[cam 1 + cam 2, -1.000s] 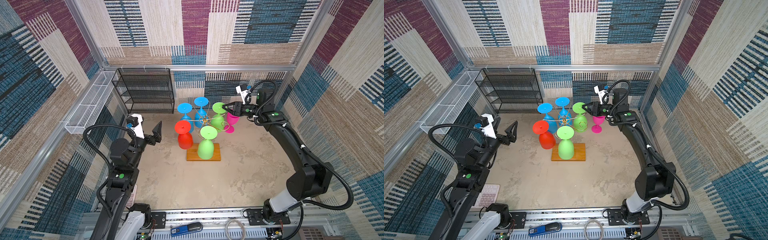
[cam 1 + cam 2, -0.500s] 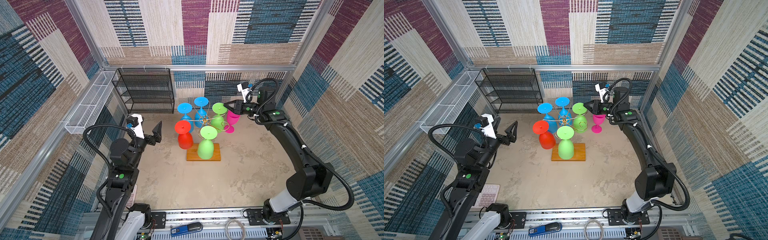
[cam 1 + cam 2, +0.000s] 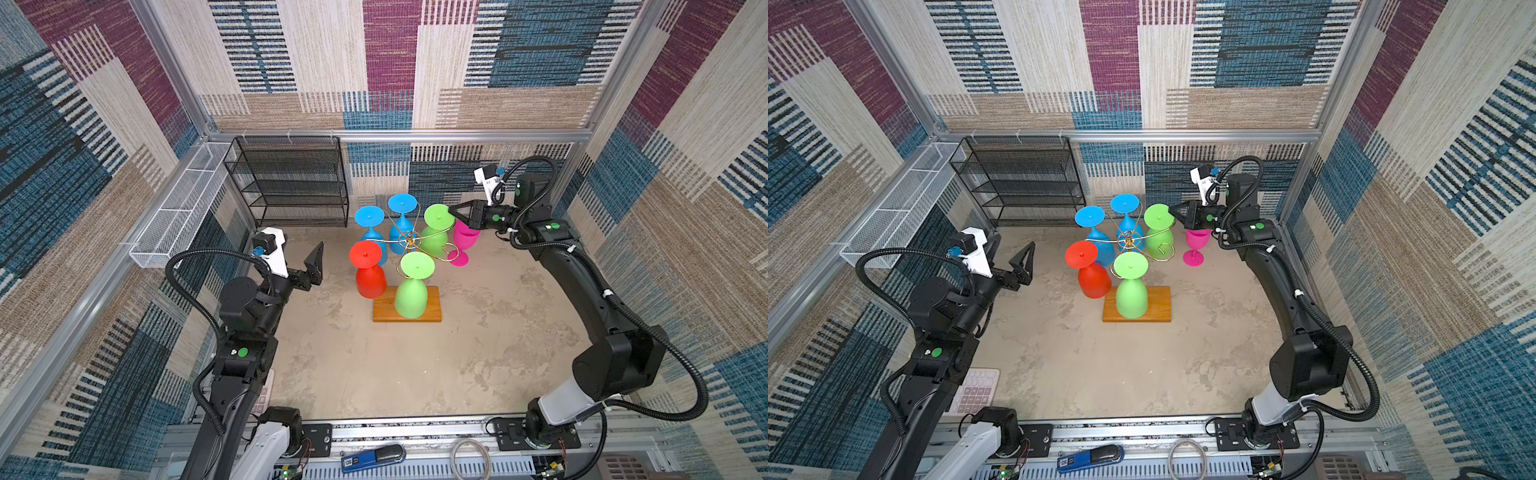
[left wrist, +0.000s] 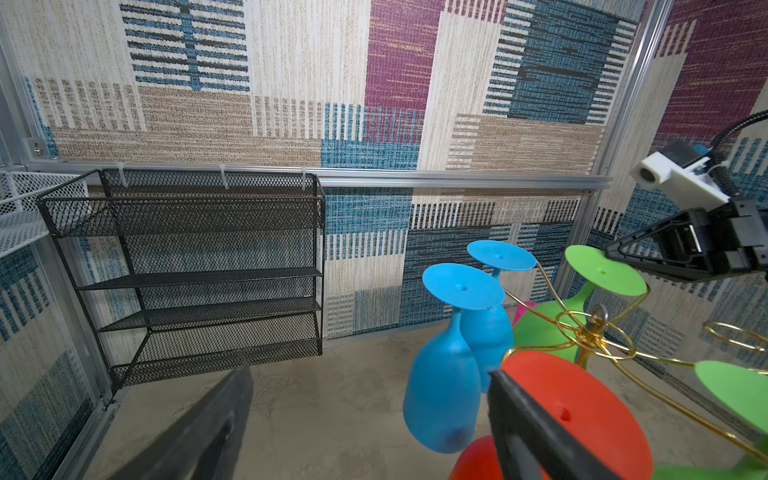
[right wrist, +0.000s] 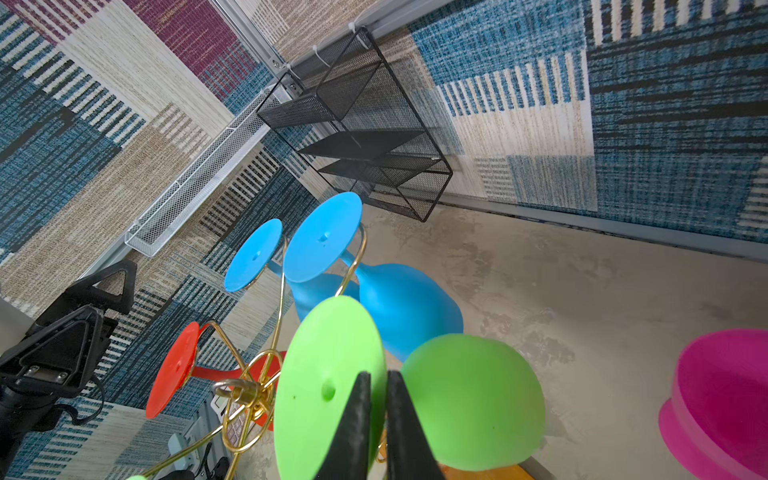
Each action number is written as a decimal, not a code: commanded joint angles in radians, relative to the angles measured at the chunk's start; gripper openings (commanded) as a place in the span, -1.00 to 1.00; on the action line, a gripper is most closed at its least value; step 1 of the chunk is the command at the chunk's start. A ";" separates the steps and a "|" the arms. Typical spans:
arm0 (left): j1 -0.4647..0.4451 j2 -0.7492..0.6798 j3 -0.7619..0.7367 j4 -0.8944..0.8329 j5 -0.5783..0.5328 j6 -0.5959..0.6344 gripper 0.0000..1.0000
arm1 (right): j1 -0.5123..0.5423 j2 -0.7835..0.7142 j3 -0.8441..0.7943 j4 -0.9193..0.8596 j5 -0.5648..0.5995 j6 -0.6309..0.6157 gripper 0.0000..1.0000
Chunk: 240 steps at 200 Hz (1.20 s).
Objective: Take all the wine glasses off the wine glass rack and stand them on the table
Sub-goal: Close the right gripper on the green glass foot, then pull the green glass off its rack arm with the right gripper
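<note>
The right hand [image 5: 379, 376] is narrowed to a slit. Its two black fingers [image 5: 359, 419] are pinched on the rim of the round foot of the rear green wine glass [image 5: 320, 357]. In both top views the hand meets the right edge of that foot, right of centre and a little above mid-frame. The glass hangs upside down, foot up and bowl down, from an arm of the wine glass rack [image 3: 408, 240]. The rack is a gold wire stand whose wooden base [image 3: 432, 307] rests on the table [image 3: 415, 374] near the middle of the frame. Just below the right hand a pink wine glass [image 3: 465, 239] stands upright on the table, off the rack, with a gold scroll just beside its stem. Further left on the rack hang two blue wine glasses [image 3: 402, 204]. A red wine glass [image 3: 368, 276] hangs at the left and a front green wine glass [image 3: 411, 293] hangs over the base, and all of these are inverted. The left hand [image 3: 1015, 242] hovers left of centre, well apart from the rack, with its fingers spread wide and holding nothing, pointing level towards the back wall. A black mesh shelf [image 3: 291, 183] stands against the back wall, left of centre in the upper half of the frame. A white mesh basket [image 3: 178, 203] runs along the left wall.
</note>
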 commanded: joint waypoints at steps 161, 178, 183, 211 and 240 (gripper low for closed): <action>0.003 -0.017 -0.003 0.024 0.011 -0.016 0.81 | -0.004 -0.035 -0.019 0.073 -0.075 0.106 -1.00; 0.004 -0.015 -0.002 0.025 0.013 -0.018 0.81 | -0.004 -0.048 -0.019 0.080 -0.070 0.116 -1.00; 0.003 -0.015 -0.003 0.025 0.013 -0.017 0.81 | -0.004 -0.052 -0.019 0.083 -0.068 0.119 -1.00; 0.003 -0.017 -0.003 0.024 0.013 -0.018 0.81 | -0.006 -0.066 -0.019 0.097 -0.074 0.137 -1.00; 0.006 -0.020 -0.003 0.024 0.011 -0.017 0.81 | -0.007 -0.072 -0.046 0.114 -0.089 0.154 -1.00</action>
